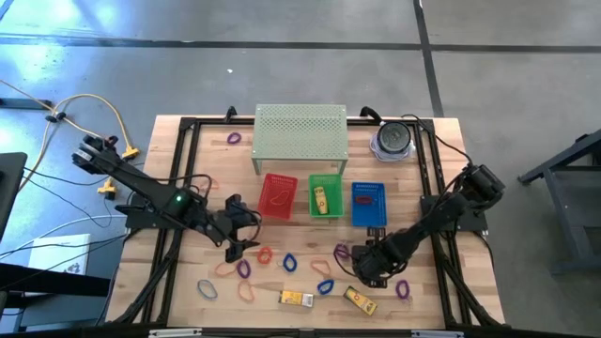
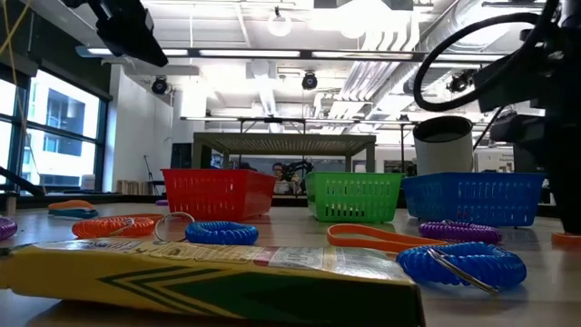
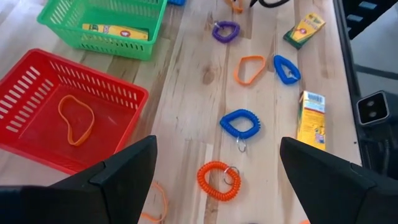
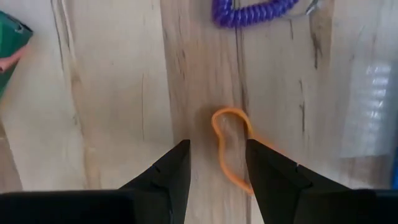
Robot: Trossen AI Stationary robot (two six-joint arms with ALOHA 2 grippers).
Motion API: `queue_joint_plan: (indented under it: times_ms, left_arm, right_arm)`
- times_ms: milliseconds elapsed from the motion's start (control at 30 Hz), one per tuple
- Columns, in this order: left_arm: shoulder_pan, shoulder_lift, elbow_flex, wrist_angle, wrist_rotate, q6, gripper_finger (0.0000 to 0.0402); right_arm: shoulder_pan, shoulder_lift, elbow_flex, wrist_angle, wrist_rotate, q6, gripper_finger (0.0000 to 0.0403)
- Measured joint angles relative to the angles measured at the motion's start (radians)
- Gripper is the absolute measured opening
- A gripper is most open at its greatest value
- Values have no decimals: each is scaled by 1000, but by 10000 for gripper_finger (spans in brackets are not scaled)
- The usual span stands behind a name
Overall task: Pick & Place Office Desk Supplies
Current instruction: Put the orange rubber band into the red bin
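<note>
The left gripper (image 1: 242, 228) hangs above the table's left half, fingers spread wide, while the right gripper (image 1: 361, 266) reaches low at front right, fingers (image 4: 168, 174) partly parted.

an open industrial lab: exposed ceiling ducts (image 2: 381, 68), strip lights, concrete floor (image 1: 282, 56), a framed wooden workbench (image 1: 310, 282).

Overhead, table-level, two close wrist views — sharing the table (image 1: 188, 272).
</note>
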Motion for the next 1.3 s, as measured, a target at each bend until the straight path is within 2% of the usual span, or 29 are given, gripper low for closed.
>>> queue_joint_plan:
  times_ms: [467, 567, 767, 833, 1300]
  left_arm:
    - [0, 13, 0, 7, 0, 0, 331]
    - [0, 14, 0, -10, -1, 10, 328]
    - [0, 45, 0, -2, -14, 78, 321]
    - [0, 53, 0, 3, -14, 106, 321]
    - [1, 65, 0, 39, -39, 227, 321]
  right_arm:
    - [-41, 63, 5, 10, -53, -52, 132]
    - [-40, 64, 4, 6, -33, -58, 107]
    - [-40, 65, 4, 5, -28, -50, 24]
    - [-40, 65, 4, 5, -22, -32, 8]
    - [-11, 70, 27, -40, 13, 61, 2]
